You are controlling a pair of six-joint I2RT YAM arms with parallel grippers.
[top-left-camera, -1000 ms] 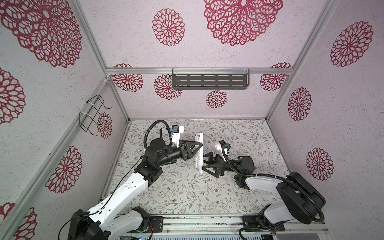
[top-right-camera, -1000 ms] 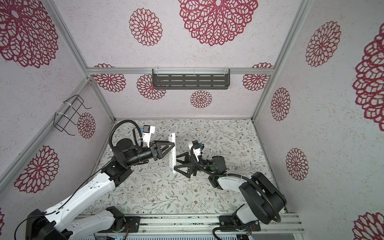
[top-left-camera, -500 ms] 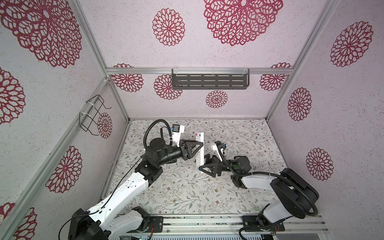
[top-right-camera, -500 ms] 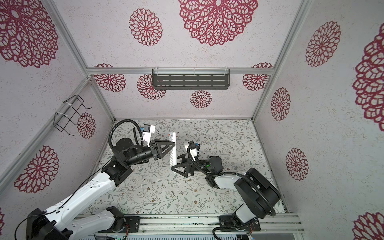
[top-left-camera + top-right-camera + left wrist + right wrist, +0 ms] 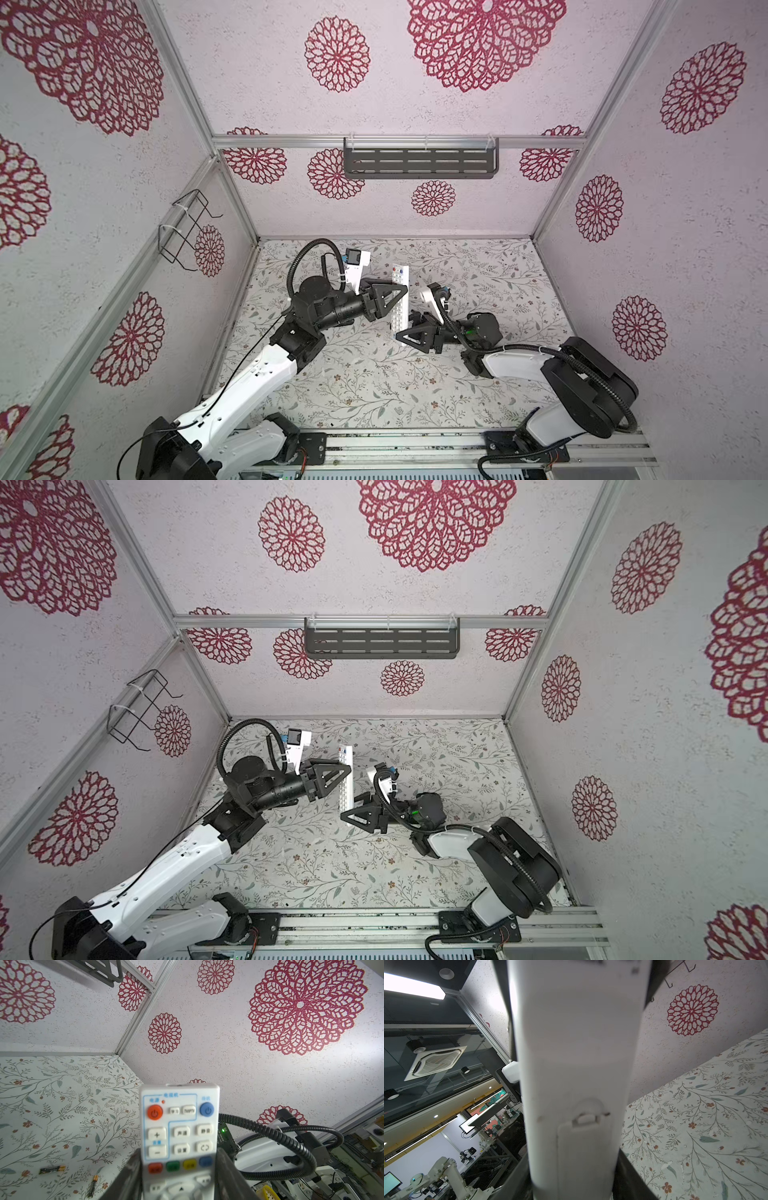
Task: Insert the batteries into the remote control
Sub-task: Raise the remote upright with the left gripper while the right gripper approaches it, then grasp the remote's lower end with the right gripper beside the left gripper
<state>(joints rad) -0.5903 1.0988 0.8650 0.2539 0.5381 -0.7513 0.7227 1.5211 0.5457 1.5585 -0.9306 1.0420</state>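
Left claw (image 5: pixel 402 296) clamps the remote control (image 5: pixel 400 275) mid-body; right claw (image 5: pixel 400 337) grips its near end. Batteries (image 5: pixel 52 1169) lie on the counter (image 5: pixel 374 384), clear of both claws; cover (image 5: pixel 583 1157) looks shut, so unlatching it probably comes next

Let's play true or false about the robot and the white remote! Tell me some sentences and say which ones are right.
1. The left gripper holds the remote control. True.
2. The batteries are inside the remote. False: both lie loose on the table.
3. The battery cover on the remote's back is off. False: it is on and closed.
4. The remote has an orange button and a blue button at one end. True.
5. The right gripper is far from the remote. False: its fingers sit on either side of it.
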